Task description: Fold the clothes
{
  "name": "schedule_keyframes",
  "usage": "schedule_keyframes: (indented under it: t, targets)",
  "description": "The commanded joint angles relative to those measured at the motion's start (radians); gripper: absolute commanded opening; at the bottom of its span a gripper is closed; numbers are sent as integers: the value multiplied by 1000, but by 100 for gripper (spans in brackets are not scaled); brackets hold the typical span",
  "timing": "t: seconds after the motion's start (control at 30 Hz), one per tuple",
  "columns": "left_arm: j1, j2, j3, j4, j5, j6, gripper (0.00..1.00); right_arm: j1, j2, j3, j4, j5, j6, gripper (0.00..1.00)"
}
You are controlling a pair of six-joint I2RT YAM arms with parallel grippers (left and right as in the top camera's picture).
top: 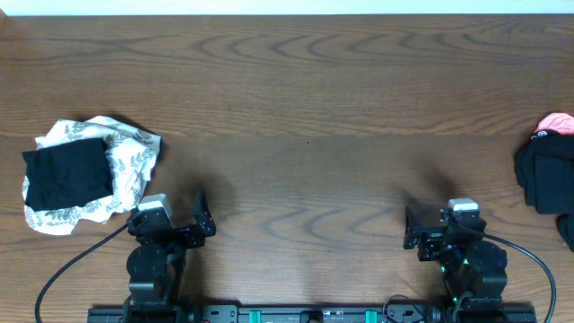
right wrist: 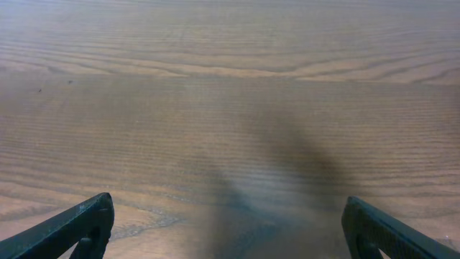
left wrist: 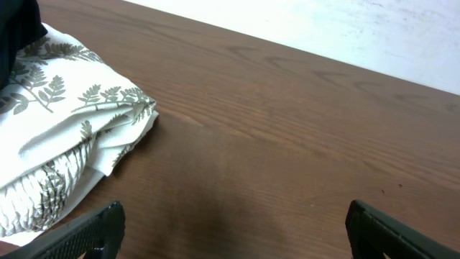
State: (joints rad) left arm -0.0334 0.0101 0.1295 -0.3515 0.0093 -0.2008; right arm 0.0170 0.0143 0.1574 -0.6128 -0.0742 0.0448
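Two wide-spread, empty claws: left claw [left wrist: 233,224] beside the leaf-print cloth [top: 134,151], right claw [right wrist: 226,216] apart from black clothes [top: 543,175].

A dark brown wood-grain table [top: 305,99] meets a pale surface [left wrist: 338,29] along its far edge.

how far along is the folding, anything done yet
Seemingly done: a black piece lies flat and squared on the leaf-print garment, which is itself rumpled. In hand: nothing; the left gripper and right gripper are both open over bare table. Left to do: the black heap with a pink piece at the right edge looks unfolded.
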Motion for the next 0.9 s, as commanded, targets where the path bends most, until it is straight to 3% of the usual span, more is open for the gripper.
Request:
schedule_keyframes:
  t: [0.0, 0.63, 0.87]
  targets:
    - [4, -6, -23, -2, 6, 21, 98, -3, -9, -2, -1, -5, 14, 99]
    - [4, -6, -23, -2, 6, 21, 98, -3, -9, -2, 2, -7, 19, 99]
    - [4, -6, -23, -2, 6, 21, 98, -3, -9, -3, 113, -178, 321, 99]
